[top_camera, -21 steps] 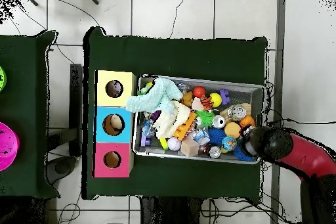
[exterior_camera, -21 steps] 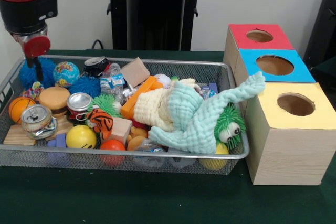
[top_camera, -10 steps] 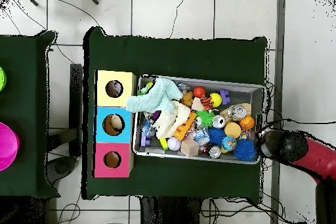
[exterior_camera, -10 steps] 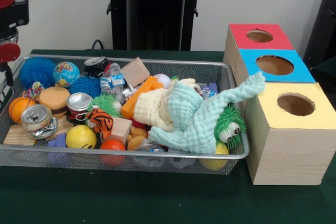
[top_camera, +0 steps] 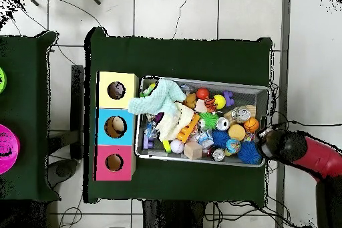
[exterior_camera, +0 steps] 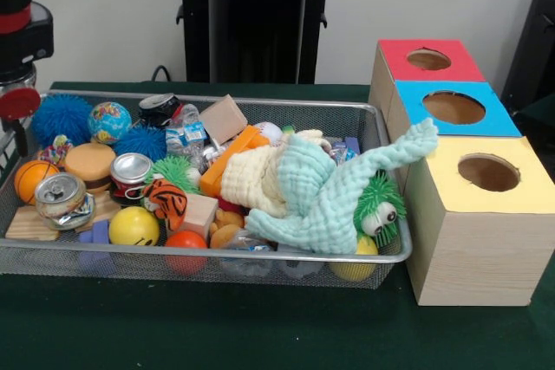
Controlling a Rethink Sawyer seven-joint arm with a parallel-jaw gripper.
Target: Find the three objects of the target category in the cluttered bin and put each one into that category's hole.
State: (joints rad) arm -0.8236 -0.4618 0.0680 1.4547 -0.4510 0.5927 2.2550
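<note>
The robot's pincer [exterior_camera: 16, 123] hangs at the end of the red and black arm [top_camera: 304, 153], just outside one short end of the silver wire-mesh bin [exterior_camera: 381, 140]. Whether the pincer is wide or narrow cannot be told, and nothing shows in its hold.

The bin sits on the dark green table [exterior_camera: 260, 327], its long axis running side to side in the front view. It is heaped with toys: a blue spiky ball [exterior_camera: 61, 117], a small globe ball [exterior_camera: 109, 120], an orange basketball [exterior_camera: 33, 178], 2 dented drink cans [exterior_camera: 59, 197], a yellow smiley ball [exterior_camera: 133, 226], a tiger-striped toy [exterior_camera: 166, 199] and wooden blocks [exterior_camera: 202, 212].

A long pale mint knitted cloth [exterior_camera: 334, 192] lies over the heap. Its long axis slants up toward the boxes, its tip touching the yellow one.

Beside the bin's other short end, 3 wooden boxes stand in a row, topped red [exterior_camera: 429, 60], blue [exterior_camera: 455, 108] and yellow [exterior_camera: 486, 172], each with 1 round hole.

The target category cannot be told. The bin looks full; overhead, something may lie inside the blue and yellow holes. Probably most sorting remains.
</note>
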